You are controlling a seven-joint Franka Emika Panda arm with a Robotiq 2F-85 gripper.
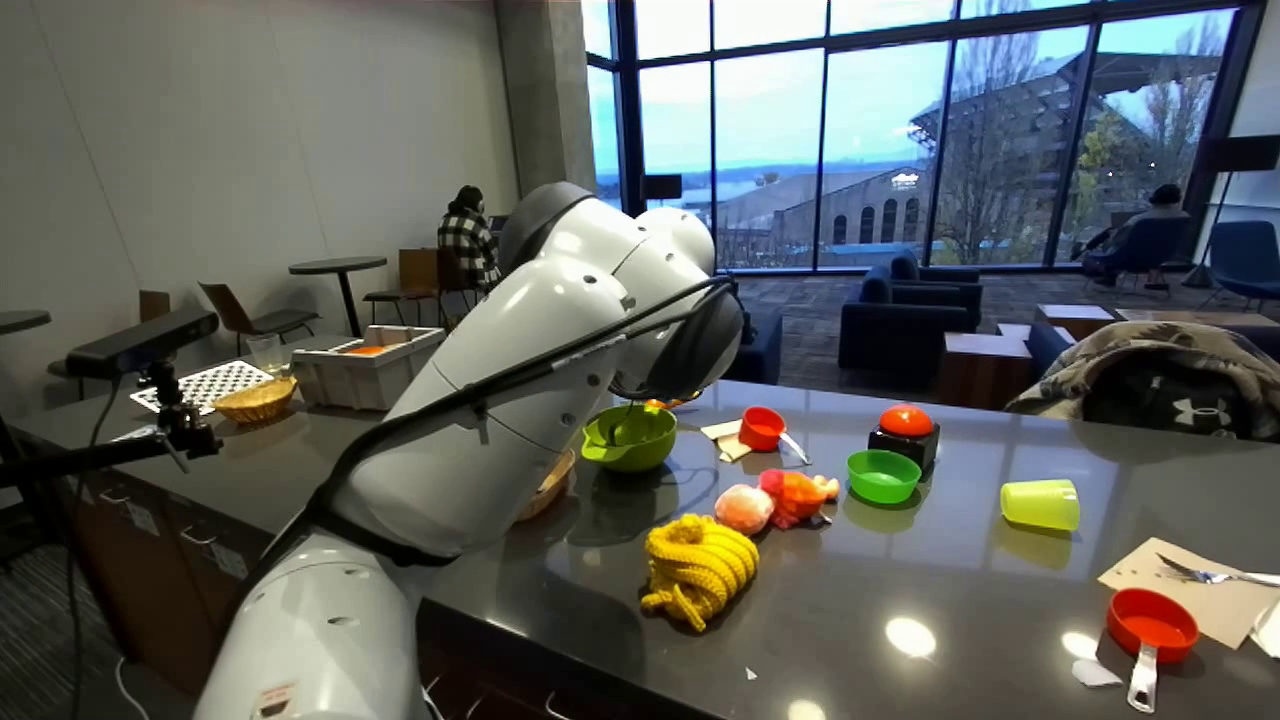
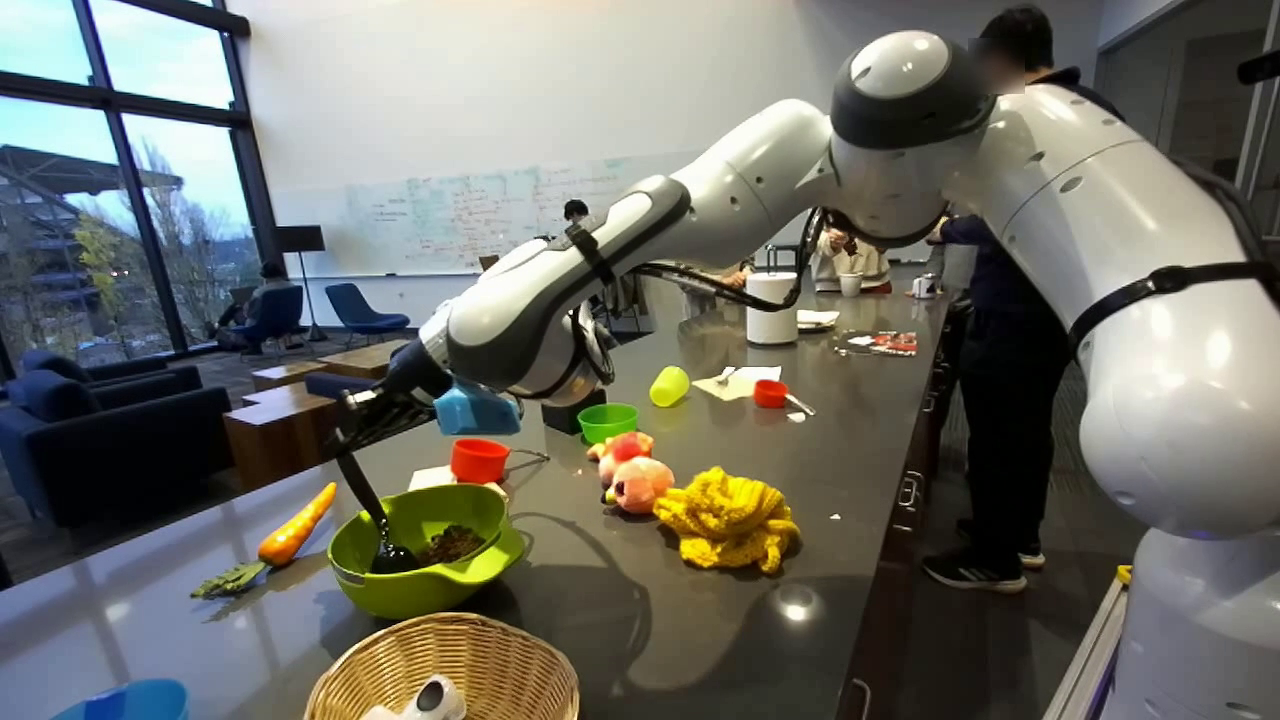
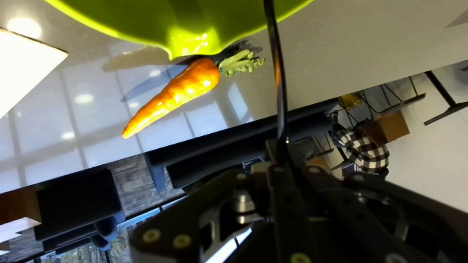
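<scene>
We have the tool (image 3: 280, 150) pinched tight on the black spoon (image 2: 368, 496), slanting down w/ its head in the green bowl (image 2: 400, 598). Prob. light, stiff, bit slick; we reckon upper handle's best hold.

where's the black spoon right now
In an exterior view, left of centre, the black spoon slants from the claw into the large green bowl; the carrot lies to the bowl's left, the wicker basket nearer the camera.
</scene>
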